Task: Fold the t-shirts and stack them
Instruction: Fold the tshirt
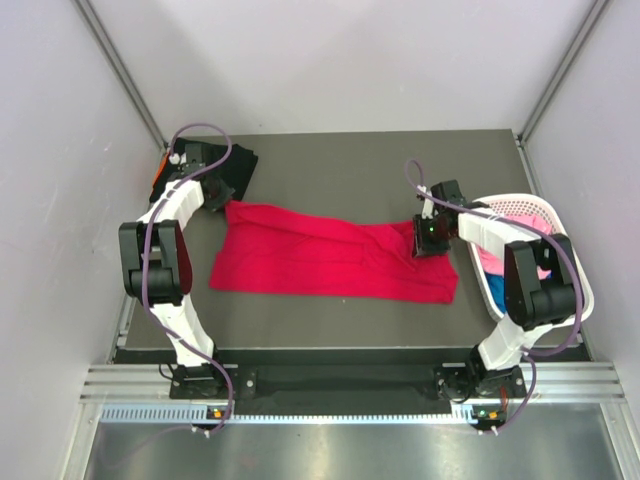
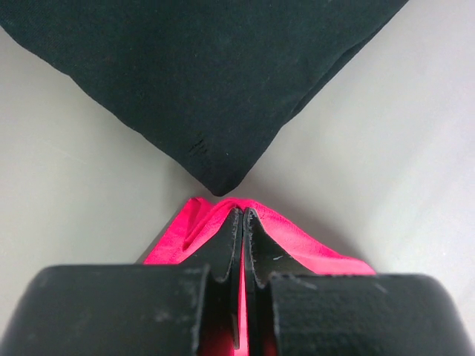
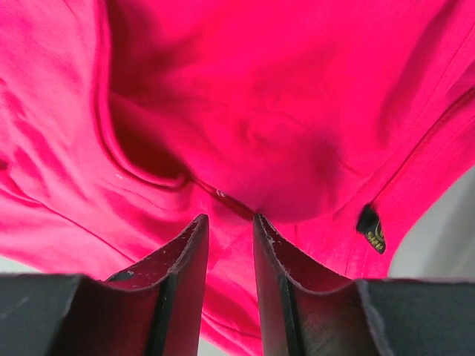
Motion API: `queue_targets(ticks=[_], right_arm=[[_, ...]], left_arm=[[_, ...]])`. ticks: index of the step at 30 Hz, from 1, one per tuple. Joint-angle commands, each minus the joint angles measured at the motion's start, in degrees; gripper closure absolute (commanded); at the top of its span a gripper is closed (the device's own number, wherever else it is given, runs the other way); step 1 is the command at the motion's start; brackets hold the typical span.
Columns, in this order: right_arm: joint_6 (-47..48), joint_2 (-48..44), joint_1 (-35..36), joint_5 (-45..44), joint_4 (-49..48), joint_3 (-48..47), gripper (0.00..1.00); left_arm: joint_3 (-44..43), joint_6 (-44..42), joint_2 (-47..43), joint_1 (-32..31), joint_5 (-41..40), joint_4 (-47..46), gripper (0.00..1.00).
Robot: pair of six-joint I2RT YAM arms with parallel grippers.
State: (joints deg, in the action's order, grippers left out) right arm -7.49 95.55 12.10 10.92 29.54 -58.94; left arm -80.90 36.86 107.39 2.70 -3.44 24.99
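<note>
A bright red t-shirt (image 1: pixel 330 262) lies spread across the middle of the dark table. My left gripper (image 1: pixel 222 200) is shut on its far left corner; red cloth (image 2: pixel 312 245) shows in a thin line between the closed jaws (image 2: pixel 243 211). Just beyond it lies a folded black t-shirt (image 1: pixel 240 160) (image 2: pixel 208 74). My right gripper (image 1: pixel 428 240) (image 3: pixel 230 219) is low over the red shirt's right end, near the collar seam. Its jaws are partly apart, with red cloth (image 3: pixel 282 111) filling the view behind them. A small black label (image 3: pixel 370 228) is sewn on to the right.
A white lattice basket (image 1: pixel 510 203) stands at the table's right edge, with pink cloth (image 1: pixel 525 218) and blue cloth (image 1: pixel 497 290) inside. An orange piece (image 1: pixel 160 172) pokes out at the far left, behind the left arm. Grey walls close in on three sides.
</note>
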Motion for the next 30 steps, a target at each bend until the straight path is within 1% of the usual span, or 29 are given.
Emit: queue_targets(ticks=[1,9,13,15,18,19,21,22,23,28,30], right_arm=[[0.6,0.1,-0.7,-0.2,-1.8,1.2,0.69],[0.4,0.3,-0.7,-0.5,-3.2,2.4,0.68],[0.7,0.7,-0.6,-0.2,-4.1,3.0,0.65],[0.7,0.9,-0.7,-0.2,-4.7,3.0,0.66],[0.9,1.2,-0.7,-0.3,-4.8,2.9,0.73],[1.0,1.1,-0.7,-0.5,-4.8,2.8,0.80],[1.3,0.4,-0.7,-1.0,-4.4,2.5,0.88],[1.4,0.0,-0.7,-1.7,-3.5,2.2,0.96],[1.5,-0.5,-0.7,-2.2,-2.9,1.4,1.00],[2.0,-3.2,-0.7,-6.8,1.6,-3.7,1.00],[2.5,-3.7,-0.8,-7.3,1.8,-5.1,1.00]], left_arm=[[-2.3,-0.7,-0.3,0.3,-0.1,-2.7,1.00],[-2.7,-0.6,-0.8,0.4,0.0,-2.8,1.00],[-2.6,-0.6,-0.8,0.4,0.1,-2.7,1.00],[-2.5,-0.5,-0.8,0.4,0.3,-2.7,1.00],[-2.3,-0.4,-0.8,0.4,0.5,-2.8,1.00],[-2.2,-0.3,-0.9,0.3,0.5,-2.8,1.00],[-2.4,-0.3,-0.9,0.4,0.7,-2.9,1.00],[-2.4,-0.2,-1.0,0.4,0.6,-2.9,1.00],[-2.4,-0.2,-1.0,0.4,0.5,-3.1,1.00],[-4.3,-0.1,-0.3,0.4,1.2,-4.3,1.00],[-5.1,0.0,0.8,0.4,1.4,-3.8,1.00]])
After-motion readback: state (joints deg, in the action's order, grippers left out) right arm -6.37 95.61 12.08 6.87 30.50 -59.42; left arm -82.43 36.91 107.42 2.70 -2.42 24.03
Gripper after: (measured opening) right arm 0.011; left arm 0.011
